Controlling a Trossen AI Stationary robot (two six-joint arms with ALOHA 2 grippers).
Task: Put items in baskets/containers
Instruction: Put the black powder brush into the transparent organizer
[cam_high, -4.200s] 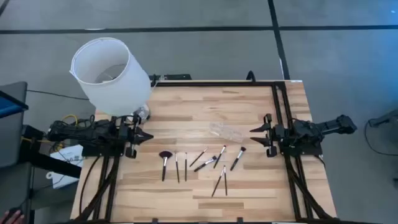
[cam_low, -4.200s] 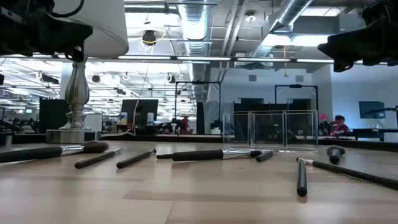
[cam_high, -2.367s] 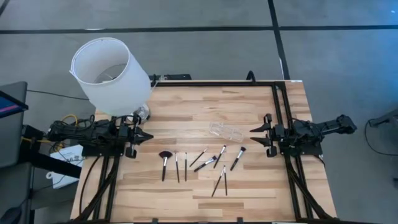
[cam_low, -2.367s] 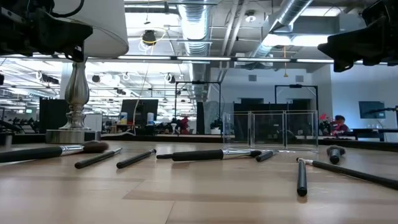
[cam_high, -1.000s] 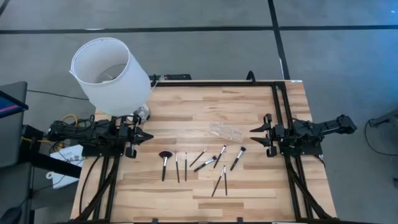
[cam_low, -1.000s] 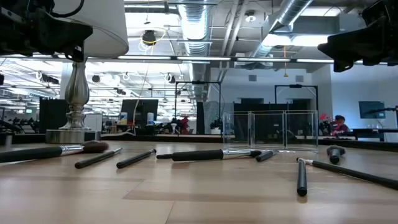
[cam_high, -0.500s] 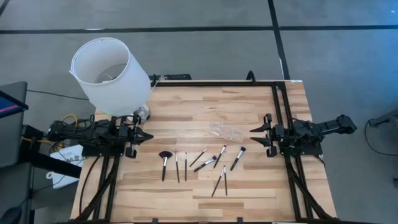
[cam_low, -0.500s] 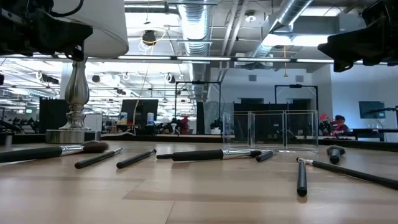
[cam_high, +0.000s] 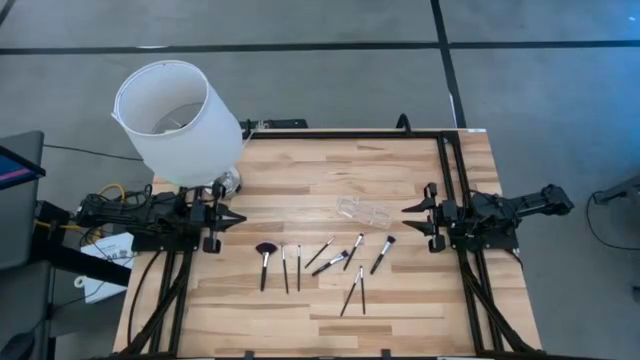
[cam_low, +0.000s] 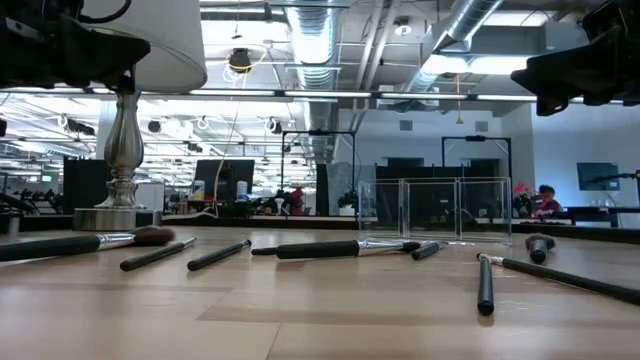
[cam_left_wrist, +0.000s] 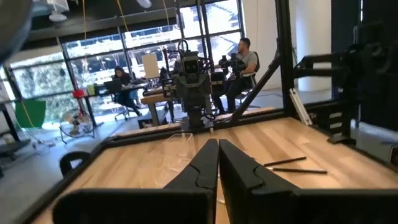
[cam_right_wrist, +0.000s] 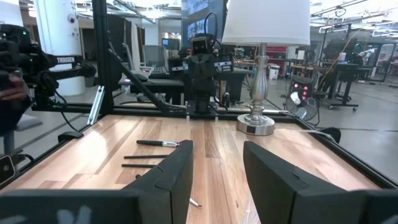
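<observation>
Nothing has moved; left gripper (cam_high: 232, 217) stays pinched shut at frame's left, right gripper (cam_high: 412, 218) partly open at right; brushes (cam_high: 322, 262) lie lower centre on the table (cam_high: 300, 170), clear tray (cam_high: 365, 211) just above them

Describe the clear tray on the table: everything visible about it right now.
The clear tray is a small, deep, nearly transparent plastic container with tall upright walls; the low view shows dividers splitting it into compartments. It sits flat on the wooden table, right of centre, just behind the scattered makeup brushes. It looks empty: no brush lies inside it, and neither gripper touches it.
</observation>
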